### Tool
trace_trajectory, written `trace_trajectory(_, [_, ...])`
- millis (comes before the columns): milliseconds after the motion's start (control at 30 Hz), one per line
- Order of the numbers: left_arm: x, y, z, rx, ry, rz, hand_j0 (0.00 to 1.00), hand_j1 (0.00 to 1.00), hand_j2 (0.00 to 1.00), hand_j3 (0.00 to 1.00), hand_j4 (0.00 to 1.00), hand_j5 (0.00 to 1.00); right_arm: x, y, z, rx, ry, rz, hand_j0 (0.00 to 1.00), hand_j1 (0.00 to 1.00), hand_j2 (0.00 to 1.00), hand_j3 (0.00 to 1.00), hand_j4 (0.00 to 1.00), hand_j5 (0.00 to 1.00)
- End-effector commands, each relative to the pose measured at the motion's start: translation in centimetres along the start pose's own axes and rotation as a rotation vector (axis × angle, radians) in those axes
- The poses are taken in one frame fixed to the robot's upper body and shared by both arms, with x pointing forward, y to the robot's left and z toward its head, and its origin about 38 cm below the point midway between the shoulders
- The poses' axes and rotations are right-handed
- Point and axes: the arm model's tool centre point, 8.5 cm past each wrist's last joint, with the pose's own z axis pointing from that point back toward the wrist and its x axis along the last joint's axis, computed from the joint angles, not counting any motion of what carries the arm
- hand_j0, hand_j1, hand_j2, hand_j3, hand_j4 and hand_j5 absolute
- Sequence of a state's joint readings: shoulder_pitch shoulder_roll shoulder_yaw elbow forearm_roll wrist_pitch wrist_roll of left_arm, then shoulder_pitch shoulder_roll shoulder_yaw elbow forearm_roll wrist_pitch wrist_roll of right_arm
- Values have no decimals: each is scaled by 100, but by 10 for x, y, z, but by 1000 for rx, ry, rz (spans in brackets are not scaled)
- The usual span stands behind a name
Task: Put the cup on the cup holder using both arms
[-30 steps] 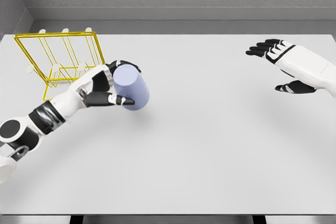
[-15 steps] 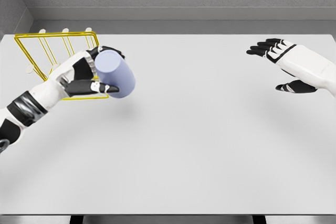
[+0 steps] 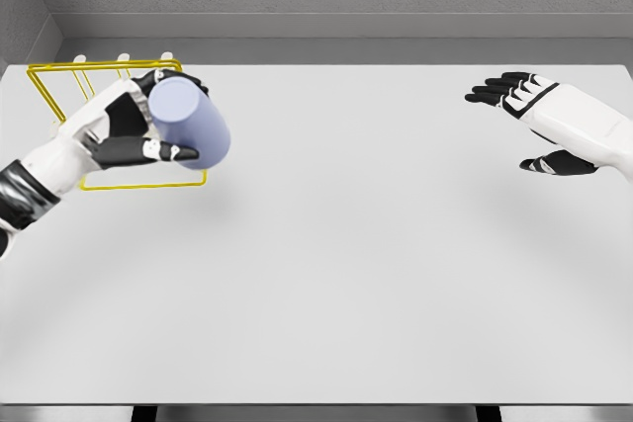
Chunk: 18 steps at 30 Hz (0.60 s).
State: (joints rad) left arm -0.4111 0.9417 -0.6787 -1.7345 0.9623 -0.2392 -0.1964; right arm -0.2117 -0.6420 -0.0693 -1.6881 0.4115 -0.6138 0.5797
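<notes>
In left robot hand (image 3: 124,130): unlabelled cup (image 3: 190,125)

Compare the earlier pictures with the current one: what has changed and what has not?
The left hand, gripping the lavender cup throughout, carried it up and leftward, now in front of the yellow cup holder. The right hand stayed open at the far right; the holder did not move.

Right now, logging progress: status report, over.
Left hand shut on cup, tilted in front of yellow rack. Right hand open, far right. Cup not yet racked. Nothing in the way.
</notes>
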Motion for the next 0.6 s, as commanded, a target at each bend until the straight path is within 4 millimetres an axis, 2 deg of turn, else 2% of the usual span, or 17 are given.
trace_trajectory(0, [5, 5, 3, 10, -3, -9, 61, 61, 61, 61, 61, 61, 0, -1, 0, -3, -1, -5, 100, 100, 100, 100, 100, 100])
trace_trajectory(467, [11, 18, 13, 36, -3, -28, 61, 61, 61, 61, 61, 61, -1, 1, 1, 0, 3, -8, 100, 100, 100, 100, 100, 100])
trace_trajectory(567, [11, 21, 14, 47, -2, -23, 61, 61, 61, 61, 61, 61, -3, 2, 7, -4, 19, -11, 100, 100, 100, 100, 100, 100])
